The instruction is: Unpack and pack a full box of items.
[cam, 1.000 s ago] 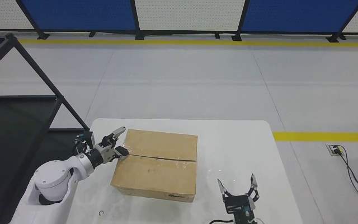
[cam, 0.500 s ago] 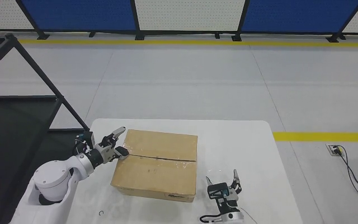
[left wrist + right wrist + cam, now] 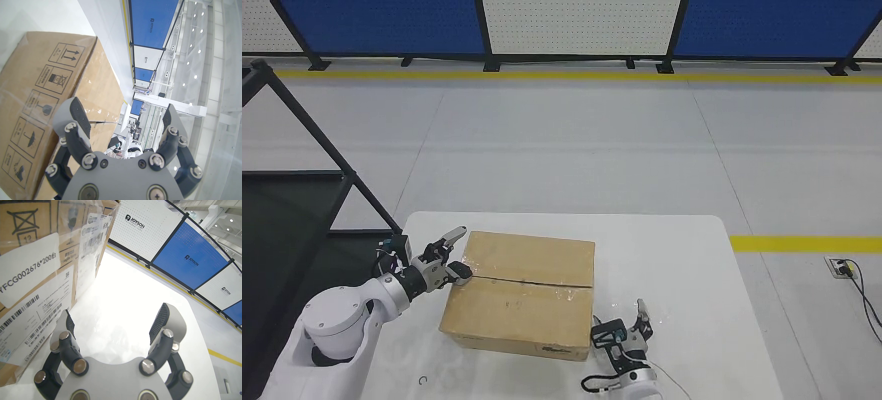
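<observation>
A closed brown cardboard box (image 3: 522,293) lies on the white table (image 3: 672,260), its top flaps meeting at a taped seam. My left gripper (image 3: 456,252) is open at the box's left end, level with the seam, one finger (image 3: 80,115) against the cardboard (image 3: 56,75). My right gripper (image 3: 622,322) is open low over the table, beside the box's near right corner. In the right wrist view the labelled side of the box (image 3: 37,266) stands just beside one finger (image 3: 69,324), with nothing between the fingers (image 3: 117,318).
Bare table top (image 3: 132,291) stretches to the right of the box up to the rounded table edge. A dark metal frame (image 3: 312,130) stands left of the table. Blue and white partition panels (image 3: 572,25) line the far floor.
My right gripper has moved left across the table toward the box's near right corner, staying open. The left gripper and the box have not moved.
</observation>
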Controlling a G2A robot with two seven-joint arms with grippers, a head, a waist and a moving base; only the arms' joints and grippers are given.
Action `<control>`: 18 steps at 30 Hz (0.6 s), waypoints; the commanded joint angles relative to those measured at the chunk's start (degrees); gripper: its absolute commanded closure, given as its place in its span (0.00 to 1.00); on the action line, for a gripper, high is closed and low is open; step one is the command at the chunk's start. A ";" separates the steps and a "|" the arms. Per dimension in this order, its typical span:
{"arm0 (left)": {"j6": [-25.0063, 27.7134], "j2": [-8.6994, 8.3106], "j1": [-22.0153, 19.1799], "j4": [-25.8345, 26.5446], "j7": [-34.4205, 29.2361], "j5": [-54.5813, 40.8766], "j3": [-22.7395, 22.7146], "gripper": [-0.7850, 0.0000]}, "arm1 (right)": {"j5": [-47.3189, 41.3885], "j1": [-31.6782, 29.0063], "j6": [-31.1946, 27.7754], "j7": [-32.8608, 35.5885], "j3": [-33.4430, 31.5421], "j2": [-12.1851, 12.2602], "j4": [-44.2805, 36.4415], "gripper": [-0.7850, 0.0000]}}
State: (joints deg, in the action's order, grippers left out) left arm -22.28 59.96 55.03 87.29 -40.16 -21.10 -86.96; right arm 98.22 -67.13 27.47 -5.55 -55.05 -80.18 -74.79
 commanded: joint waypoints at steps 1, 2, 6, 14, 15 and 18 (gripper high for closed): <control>0.00 0.00 0.00 0.00 0.00 0.00 0.00 0.00 | -0.46 0.72 0.12 -0.04 -0.01 -0.31 0.98 0.00; 0.00 0.00 0.00 0.00 0.00 0.00 0.00 0.00 | -0.52 1.02 0.23 0.05 -0.03 -0.41 1.40 0.00; 0.00 0.00 0.00 0.00 0.00 0.00 0.00 0.00 | -1.22 2.87 0.57 0.53 -0.05 -1.08 3.78 0.00; 0.00 0.00 0.00 0.00 0.00 0.00 0.00 0.00 | -3.20 3.89 3.24 -1.81 -1.11 -2.10 5.97 0.00; 0.00 0.00 0.00 0.00 0.00 0.00 0.00 0.00 | -3.36 3.90 3.48 -1.91 -1.49 -2.18 6.15 0.00; 0.00 0.00 0.00 0.00 0.00 0.00 0.00 0.00 | -3.78 3.68 4.40 -2.75 -2.53 -2.30 6.11 0.00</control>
State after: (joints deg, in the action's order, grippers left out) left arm -22.28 59.96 55.03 87.29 -40.16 -21.10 -86.96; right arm 94.57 -63.31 31.40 -7.89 -57.18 -82.44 -68.62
